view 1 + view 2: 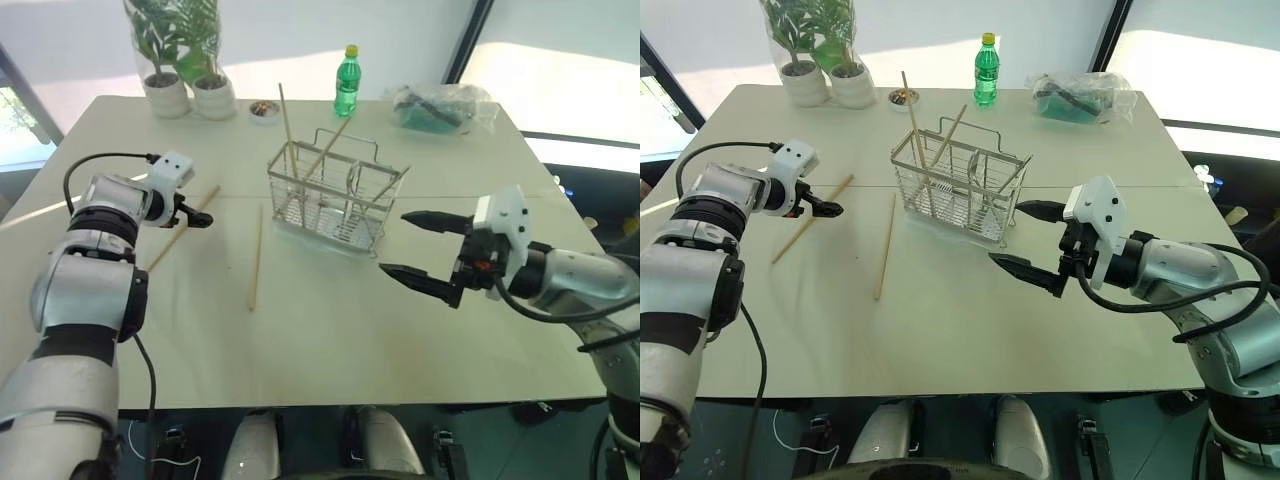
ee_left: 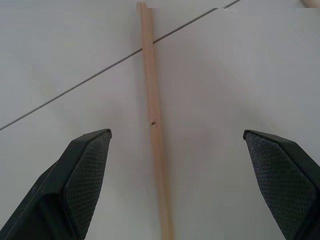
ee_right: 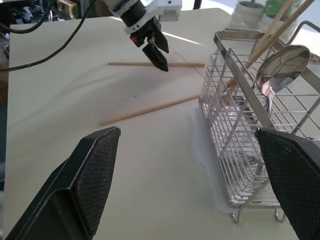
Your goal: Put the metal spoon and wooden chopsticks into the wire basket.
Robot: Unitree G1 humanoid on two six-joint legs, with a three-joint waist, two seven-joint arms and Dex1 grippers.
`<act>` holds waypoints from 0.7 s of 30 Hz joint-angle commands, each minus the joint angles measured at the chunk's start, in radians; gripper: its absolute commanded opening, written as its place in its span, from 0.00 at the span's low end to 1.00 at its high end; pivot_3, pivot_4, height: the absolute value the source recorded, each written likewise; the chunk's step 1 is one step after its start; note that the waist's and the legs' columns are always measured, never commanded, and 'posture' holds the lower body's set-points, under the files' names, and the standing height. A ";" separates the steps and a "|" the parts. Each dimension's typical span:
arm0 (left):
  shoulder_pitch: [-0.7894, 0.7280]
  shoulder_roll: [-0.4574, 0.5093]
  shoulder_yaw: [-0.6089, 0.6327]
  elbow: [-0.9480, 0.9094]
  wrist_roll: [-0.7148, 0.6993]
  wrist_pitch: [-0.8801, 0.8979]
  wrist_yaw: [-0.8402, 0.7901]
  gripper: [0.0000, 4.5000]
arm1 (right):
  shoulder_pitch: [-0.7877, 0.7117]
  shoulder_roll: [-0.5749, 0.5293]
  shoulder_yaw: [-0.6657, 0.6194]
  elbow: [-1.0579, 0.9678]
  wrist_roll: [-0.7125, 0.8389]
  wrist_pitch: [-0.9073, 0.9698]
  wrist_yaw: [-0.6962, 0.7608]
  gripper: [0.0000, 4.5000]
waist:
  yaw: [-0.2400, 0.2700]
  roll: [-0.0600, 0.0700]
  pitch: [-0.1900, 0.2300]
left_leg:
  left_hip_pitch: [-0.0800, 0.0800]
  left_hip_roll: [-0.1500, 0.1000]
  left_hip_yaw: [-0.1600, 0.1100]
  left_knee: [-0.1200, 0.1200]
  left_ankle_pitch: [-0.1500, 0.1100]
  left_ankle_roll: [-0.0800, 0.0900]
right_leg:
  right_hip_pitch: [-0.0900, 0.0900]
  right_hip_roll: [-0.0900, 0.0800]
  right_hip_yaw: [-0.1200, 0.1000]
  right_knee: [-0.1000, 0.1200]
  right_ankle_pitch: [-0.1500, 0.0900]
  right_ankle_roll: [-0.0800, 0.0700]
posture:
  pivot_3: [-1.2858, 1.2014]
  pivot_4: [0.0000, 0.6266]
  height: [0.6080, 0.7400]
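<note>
The wire basket (image 1: 335,198) stands mid-table with two wooden chopsticks (image 1: 287,132) leaning upright in it. In the right wrist view the metal spoon (image 3: 279,75) rests inside the basket, bowl up. Two more chopsticks lie flat on the table to the basket's left: one (image 1: 255,258) near the middle, and another (image 2: 152,115) directly below my left gripper (image 1: 198,218), which is open and astride it without touching. My right gripper (image 1: 395,243) hovers open and empty just right of the basket's near corner.
A green bottle (image 1: 346,82), two potted plants (image 1: 186,92), a small bowl (image 1: 264,110) and a crumpled plastic bag (image 1: 442,108) line the table's far edge. A seam (image 2: 75,89) crosses the tabletop under the left gripper.
</note>
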 commanded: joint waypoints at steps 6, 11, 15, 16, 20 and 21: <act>-0.009 -0.003 0.027 0.018 0.045 0.017 0.023 1.00 | 0.011 -0.015 -0.100 -0.041 0.068 0.035 -0.053 0.99 | 0.002 -0.001 0.000 | 0.000 0.000 0.000 0.000 0.000 0.000 | 0.000 0.000 0.000 0.000 0.000 0.000 | 0.52 0.24 0.83; -0.001 -0.012 0.026 0.019 0.068 0.024 0.004 0.59 | -0.006 -0.014 -0.107 -0.029 0.085 0.049 -0.072 1.00 | 0.001 -0.001 0.000 | 0.000 0.000 0.000 0.000 0.000 0.000 | 0.000 0.000 0.000 0.000 0.000 0.000 | 0.52 0.24 0.83; -0.003 -0.019 0.045 0.019 0.063 0.042 0.009 0.15 | -0.016 -0.016 -0.110 -0.022 0.099 0.057 -0.079 1.00 | 0.001 -0.001 0.000 | 0.000 0.000 0.000 0.000 0.000 0.000 | 0.000 0.000 0.000 0.000 0.000 0.000 | 0.52 0.24 0.83; -0.003 -0.020 0.046 0.018 0.065 0.043 0.009 0.02 | -0.019 -0.017 -0.111 -0.019 0.100 0.057 -0.079 1.00 | 0.001 -0.001 0.000 | 0.000 0.000 0.000 0.001 0.000 0.000 | 0.000 0.000 0.000 0.000 0.000 0.000 | 0.52 0.24 0.83; -0.001 -0.020 0.052 0.018 0.068 0.050 0.010 0.01 | -0.031 -0.017 -0.113 -0.006 0.106 0.061 -0.081 1.00 | 0.000 -0.001 0.000 | 0.000 0.000 0.000 0.000 0.000 0.000 | 0.000 0.000 0.000 0.000 0.000 0.000 | 0.52 0.24 0.83; 0.001 -0.018 0.054 0.017 0.068 0.051 0.012 0.01 | -0.033 -0.016 -0.113 -0.004 0.106 0.061 -0.081 1.00 | 0.000 -0.001 0.000 | 0.000 0.000 0.000 0.001 0.000 0.000 | 0.000 0.000 0.000 0.000 0.000 0.000 | 0.52 0.24 0.83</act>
